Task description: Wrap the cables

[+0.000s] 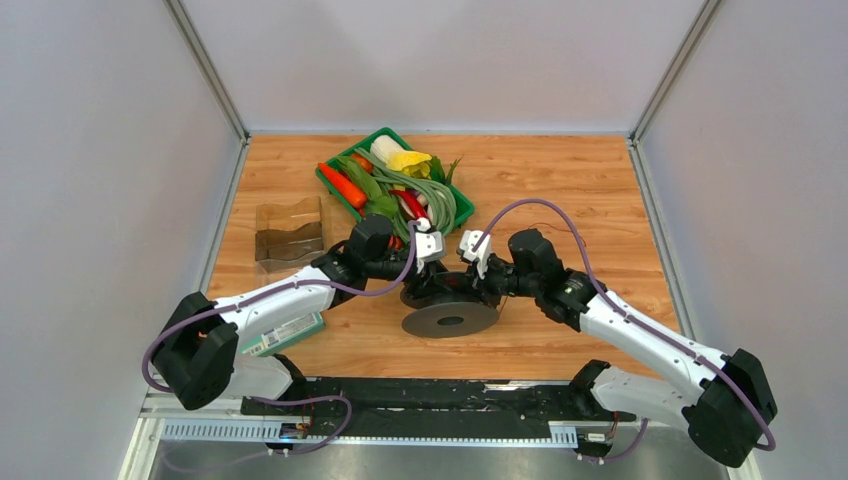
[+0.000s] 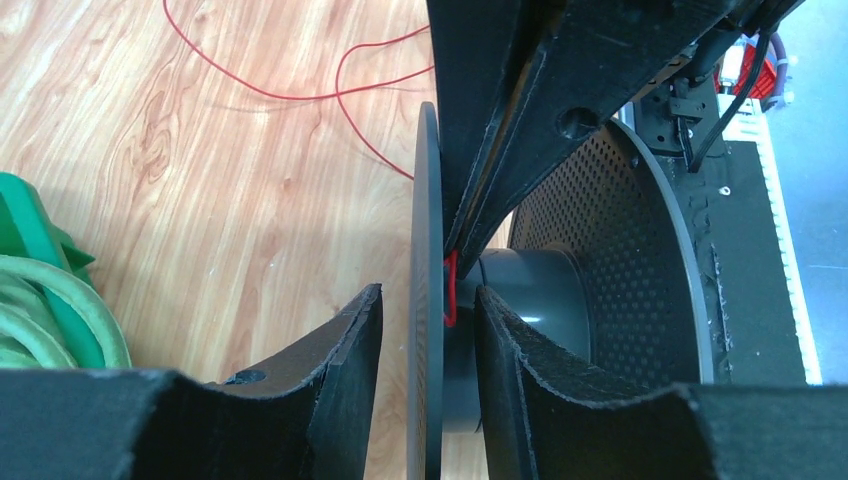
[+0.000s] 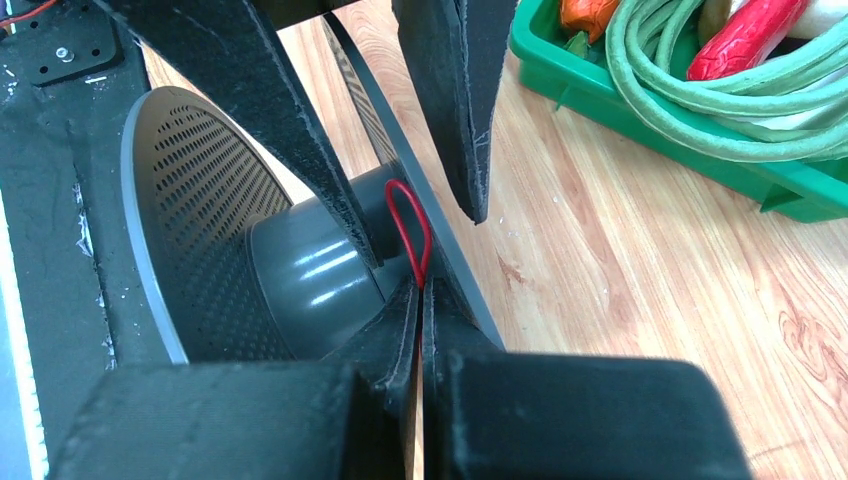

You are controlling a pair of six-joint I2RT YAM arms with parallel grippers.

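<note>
Right end effector (image 3: 420, 288): I've got it clamped shut in the right wrist view, fingertips pressed together at lower centre and pinching the red wire (image 2: 451, 298) right at the hub of the spool (image 1: 450, 318).

Red wire: a small loop stands up from the pinch, lying against the grey hub just inside the thin flange. In the left wrist view the rest trails loose across the desk (image 1: 570, 180) in long curves, top centre of the frame, beyond the flange.

Left end effector (image 2: 428, 295): jaws apart, one finger on each side of the thin flange at the bottom of the left wrist view. I see a gap on both sides, so it grips nothing.

Spool: dark grey, with perforated flanges and a smooth hub. It sits at the centre of the top view, where both end effectors meet, with one flange face turned up towards the camera.

Arms: the left reaches in from the lower left, the right from the lower right, wrists close together above the spool.

Green tray (image 3: 690, 162): upper centre of the top view, just beyond the end effectors, piled with vegetables. The pale green strands (image 3: 700, 125) coil inside it at the upper right of the right wrist view.

Clear container (image 1: 290, 235): left of centre on the desk, well apart from the spool.

Green-and-white box (image 1: 285, 335): lower left, partly under the left arm.
</note>
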